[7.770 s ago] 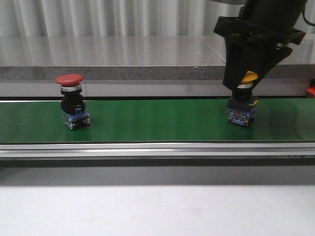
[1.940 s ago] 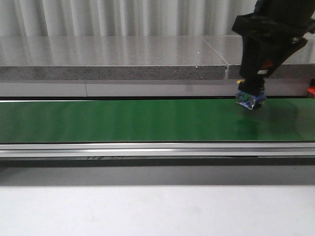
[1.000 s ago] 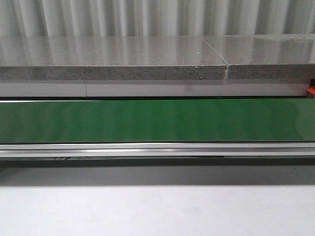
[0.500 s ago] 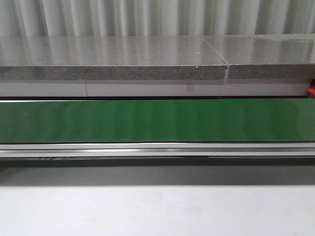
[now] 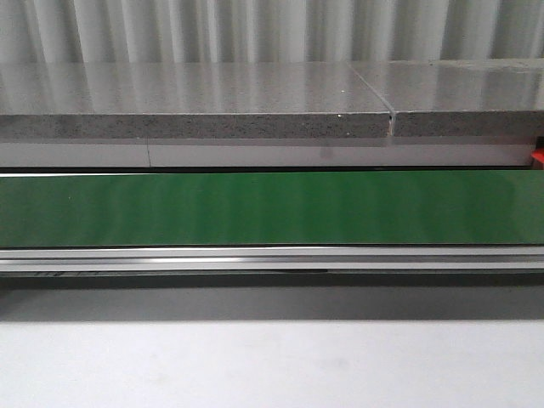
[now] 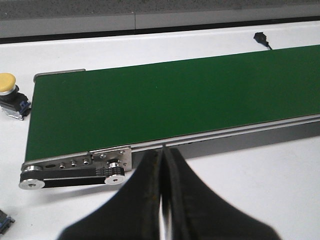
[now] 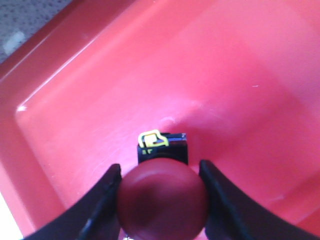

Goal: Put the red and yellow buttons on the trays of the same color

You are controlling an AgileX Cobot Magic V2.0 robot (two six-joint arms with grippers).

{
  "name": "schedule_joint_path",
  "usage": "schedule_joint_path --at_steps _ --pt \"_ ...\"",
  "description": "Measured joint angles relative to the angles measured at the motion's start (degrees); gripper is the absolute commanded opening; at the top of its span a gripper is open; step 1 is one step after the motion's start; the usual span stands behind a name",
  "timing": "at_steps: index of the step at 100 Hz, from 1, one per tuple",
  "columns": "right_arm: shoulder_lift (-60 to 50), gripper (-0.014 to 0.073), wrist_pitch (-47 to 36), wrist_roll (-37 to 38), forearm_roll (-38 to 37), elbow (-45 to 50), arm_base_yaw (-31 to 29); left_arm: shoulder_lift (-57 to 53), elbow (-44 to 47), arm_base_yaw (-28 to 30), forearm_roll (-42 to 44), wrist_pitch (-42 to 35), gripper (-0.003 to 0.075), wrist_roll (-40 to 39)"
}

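Note:
In the right wrist view my right gripper (image 7: 160, 172) is shut on a red button (image 7: 162, 202), its two black fingers pressed against the sides of the round cap. The button's black base with a yellow clip (image 7: 162, 145) points down into a red tray (image 7: 240, 75) just below it. In the left wrist view my left gripper (image 6: 162, 152) is shut and empty, above the white table next to the conveyor's front rail. A yellow button (image 6: 10, 90) stands on the white table beside the end of the green belt (image 6: 165, 95). No yellow tray is in view.
The front view shows the bare green belt (image 5: 272, 208), its metal rail (image 5: 272, 257), a grey stone ledge (image 5: 195, 102) behind and a sliver of red (image 5: 537, 158) at the right edge. The belt's end rollers (image 6: 75, 172) and a blue part (image 6: 3, 222) lie near my left gripper.
A moment ago my right arm held a button above the belt's right end in the front view; it has since left that view. The buttons have left the belt, and my right arm has moved across and a little down.

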Motion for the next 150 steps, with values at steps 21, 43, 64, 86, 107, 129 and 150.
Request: schedule_joint_path --at_steps 21,43,64,86,107,129,150 --pt "1.54 0.0262 2.07 0.00 0.09 -0.92 0.00 0.00 0.00 0.00 0.00 0.00 -0.0021 0.00" --pt "1.69 0.0461 2.20 0.00 0.09 -1.02 0.00 0.00 0.00 0.00 0.00 0.00 -0.0021 0.00" --pt "1.15 0.0454 2.43 0.08 0.09 -1.02 0.00 0.00 0.00 0.00 0.00 0.00 -0.0021 0.00" --pt "-3.83 0.0454 2.92 0.08 0.09 -1.02 0.00 0.00 0.00 0.00 0.00 0.00 -0.0021 0.00" --pt "-9.47 0.0354 4.95 -1.14 -0.43 -1.02 1.71 0.00 0.00 0.00 0.00 0.00 -0.0021 0.00" --pt "-13.80 0.0041 9.43 -2.96 -3.51 -0.30 7.39 0.00 0.00 0.00 0.00 0.00 -0.0021 0.00" --pt "-18.54 -0.0069 10.44 -3.49 -8.02 3.72 14.60 0.00 0.00 0.00 0.00 0.00 -0.0021 0.00"
